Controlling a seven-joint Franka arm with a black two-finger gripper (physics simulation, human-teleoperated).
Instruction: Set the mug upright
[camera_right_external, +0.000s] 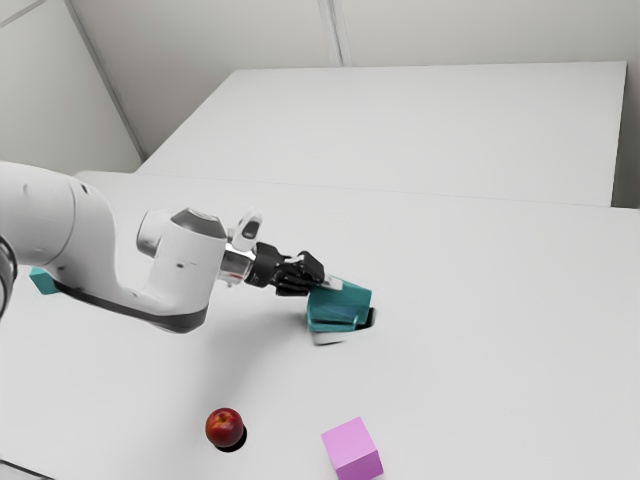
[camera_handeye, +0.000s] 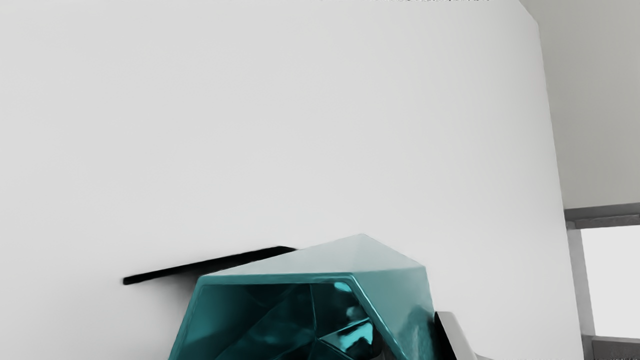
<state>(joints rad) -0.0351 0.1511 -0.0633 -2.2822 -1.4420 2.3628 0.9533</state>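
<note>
The teal faceted mug (camera_right_external: 338, 308) lies tipped near the middle of the table in the exterior view. My gripper (camera_right_external: 328, 284) reaches it from the exterior view's left, at its upper side. In the wrist view the mug (camera_handeye: 395, 295) has its open mouth facing the hand. There my gripper (camera_handeye: 415, 345) is shut on the mug's side wall: one pale finger (camera_handeye: 456, 332) presses the outside, and part of the other shows dimly inside the mouth. The mug's base and handle cannot be made out.
On the table (camera_right_external: 500, 330) a red apple (camera_right_external: 224, 427) and a pink cube (camera_right_external: 352, 449) lie toward the exterior view's bottom. A teal block (camera_right_external: 43, 281) is partly behind the arm at the left. A large white panel (camera_right_external: 420, 130) stands beyond the table.
</note>
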